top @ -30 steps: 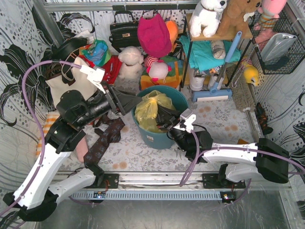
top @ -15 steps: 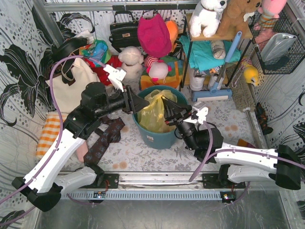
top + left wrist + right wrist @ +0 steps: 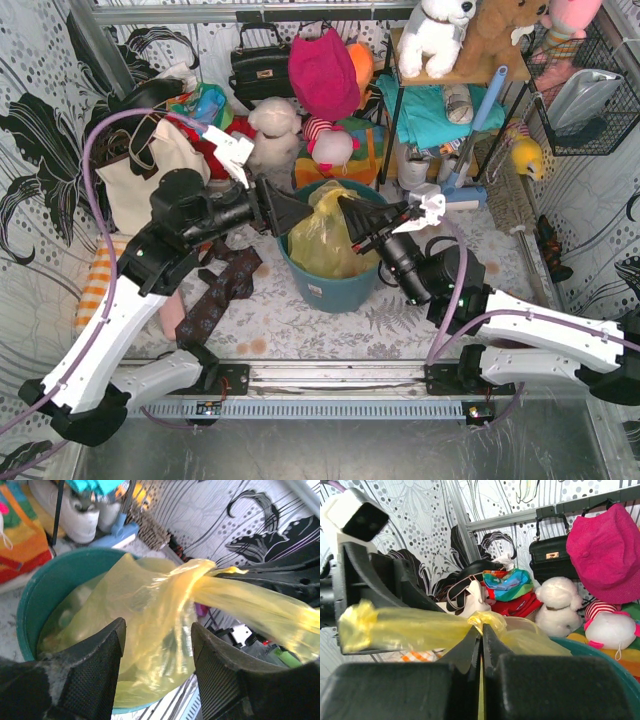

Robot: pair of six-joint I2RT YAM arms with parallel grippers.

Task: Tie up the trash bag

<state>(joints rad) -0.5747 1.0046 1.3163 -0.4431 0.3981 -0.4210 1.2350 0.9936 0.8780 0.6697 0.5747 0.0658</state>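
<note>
Between my two arms stands a teal bucket point(image 3: 335, 292), and the bag point(image 3: 318, 240) sits in it, its yellow top gathered and pulled up above the rim. My left gripper point(image 3: 303, 213) hangs at the bag's upper left, fingers point(image 3: 95, 665) apart with the plastic showing in the gap between them; whether they touch it I cannot tell. My right gripper point(image 3: 347, 207) is at the upper right, jaws pressed together on a twisted strand point(image 3: 415, 625) of the bag.

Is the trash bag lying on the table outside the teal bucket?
No, the trash bag sits inside the teal bucket, seen from above.
</note>
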